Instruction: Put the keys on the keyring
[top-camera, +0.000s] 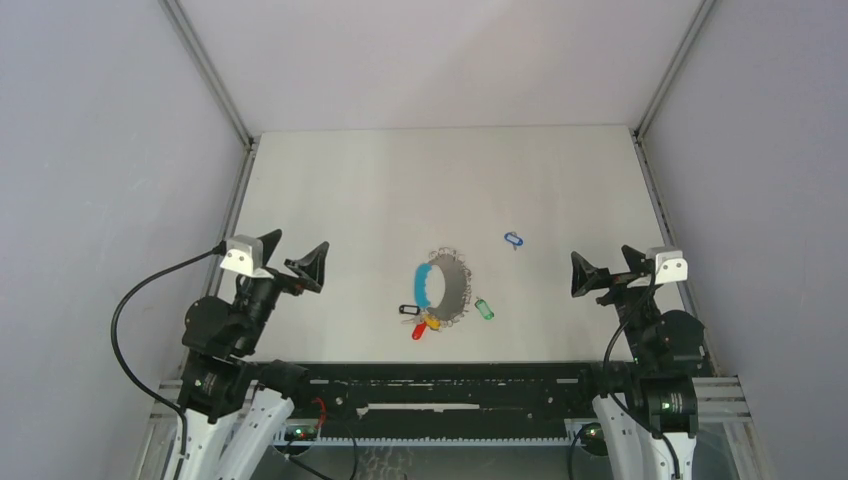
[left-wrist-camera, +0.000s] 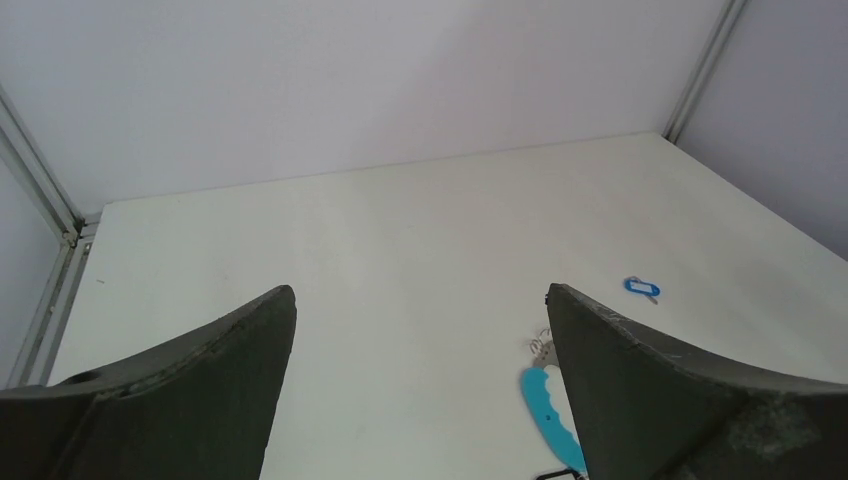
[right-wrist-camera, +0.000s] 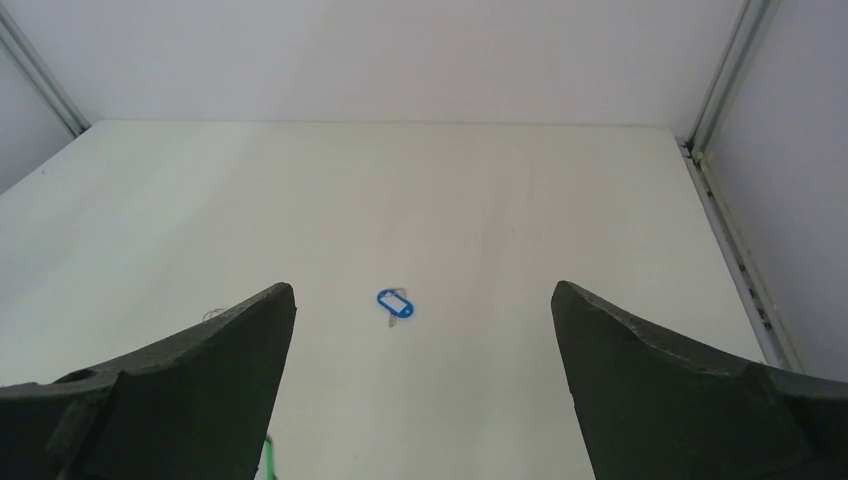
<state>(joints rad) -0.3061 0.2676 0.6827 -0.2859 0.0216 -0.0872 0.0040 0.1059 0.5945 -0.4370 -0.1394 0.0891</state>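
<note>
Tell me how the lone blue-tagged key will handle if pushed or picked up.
The blue key is tiny and lies flat on the smooth table, so it would probably slide, not roll. Being so thin, it is likely hard to pinch from above.

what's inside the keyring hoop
Nothing coloured lies inside the keyring; its middle just looks grey. Most keys sit outside, by its near edge. Whether any is hooked on is too small to tell.

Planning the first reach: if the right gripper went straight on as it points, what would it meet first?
Hard to say; the blue-tagged key lies almost centred ahead of the right gripper on the table, but depth is unclear.
</note>
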